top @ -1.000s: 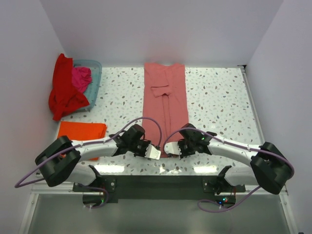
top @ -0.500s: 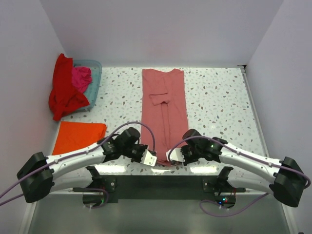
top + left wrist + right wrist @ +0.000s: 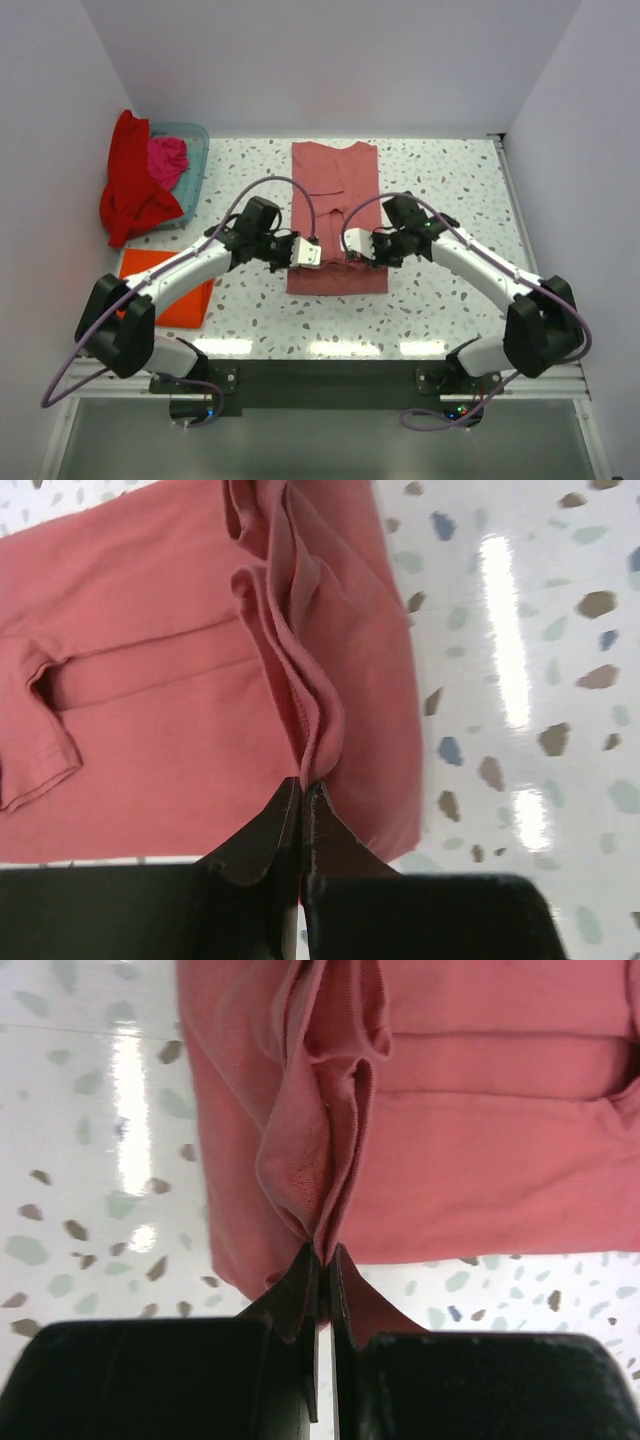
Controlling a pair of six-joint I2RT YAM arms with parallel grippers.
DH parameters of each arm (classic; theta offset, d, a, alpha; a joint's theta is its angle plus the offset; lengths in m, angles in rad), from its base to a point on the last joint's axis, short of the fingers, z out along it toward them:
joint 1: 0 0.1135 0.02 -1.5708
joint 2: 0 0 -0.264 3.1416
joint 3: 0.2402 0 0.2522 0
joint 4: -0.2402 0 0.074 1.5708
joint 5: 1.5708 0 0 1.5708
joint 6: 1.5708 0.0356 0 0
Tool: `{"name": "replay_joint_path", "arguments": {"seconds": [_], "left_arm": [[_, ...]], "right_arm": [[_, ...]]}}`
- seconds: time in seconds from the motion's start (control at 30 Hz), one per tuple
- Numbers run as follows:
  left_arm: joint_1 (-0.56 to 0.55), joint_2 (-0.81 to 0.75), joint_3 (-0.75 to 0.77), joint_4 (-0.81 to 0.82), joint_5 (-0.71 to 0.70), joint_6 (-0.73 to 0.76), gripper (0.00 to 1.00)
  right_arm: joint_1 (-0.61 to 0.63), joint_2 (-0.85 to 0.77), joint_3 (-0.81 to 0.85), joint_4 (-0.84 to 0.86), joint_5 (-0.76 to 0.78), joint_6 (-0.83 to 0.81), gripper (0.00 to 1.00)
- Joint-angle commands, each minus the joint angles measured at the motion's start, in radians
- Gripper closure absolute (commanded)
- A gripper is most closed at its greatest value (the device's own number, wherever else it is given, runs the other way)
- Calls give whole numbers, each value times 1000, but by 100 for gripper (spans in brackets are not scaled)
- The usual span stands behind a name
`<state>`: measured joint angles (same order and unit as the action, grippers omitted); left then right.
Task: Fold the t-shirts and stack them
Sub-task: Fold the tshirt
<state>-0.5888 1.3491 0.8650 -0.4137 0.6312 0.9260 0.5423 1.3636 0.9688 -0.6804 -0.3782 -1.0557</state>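
Observation:
The dusty rose-pink t-shirt (image 3: 336, 205) lies in the middle of the table, its near end doubled back over the rest. My left gripper (image 3: 312, 254) is shut on the hem at the shirt's left side; the pinched cloth (image 3: 312, 742) rises from the closed fingertips (image 3: 302, 783). My right gripper (image 3: 352, 245) is shut on the hem at the right side (image 3: 318, 1210). Both hold the hem above the shirt's middle. A folded bright orange t-shirt (image 3: 180, 287) lies at the near left, partly under my left arm. A red t-shirt (image 3: 130, 185) and a magenta one (image 3: 167, 158) sit at the basket.
A pale blue plastic basket (image 3: 195, 140) stands at the back left corner, the red shirt draped over its near side. White walls close in the back and both sides. Speckled tabletop (image 3: 450, 200) shows to the right of the pink shirt.
Both grippers have carried the pink shirt's near hem away from the table's front edge toward the back, doubling the shirt over itself. The arms have stretched forward.

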Motion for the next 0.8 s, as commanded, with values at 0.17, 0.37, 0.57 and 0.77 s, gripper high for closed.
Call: {"name": "replay_joint_path", "arguments": {"seconds": [0.17, 0.37, 0.57, 0.77], "left_arm": [[144, 286, 276, 30, 45, 132, 100], [190, 475, 462, 41, 42, 139, 100], [214, 630, 617, 18, 38, 165, 100], [239, 709, 689, 12, 30, 168, 100]], "right_arm": [[-134, 285, 279, -13, -129, -222, 100], [-194, 469, 474, -36, -154, -280, 100], [-231, 641, 655, -54, -149, -296, 100], [-245, 738, 760, -74, -148, -313, 100]]}}
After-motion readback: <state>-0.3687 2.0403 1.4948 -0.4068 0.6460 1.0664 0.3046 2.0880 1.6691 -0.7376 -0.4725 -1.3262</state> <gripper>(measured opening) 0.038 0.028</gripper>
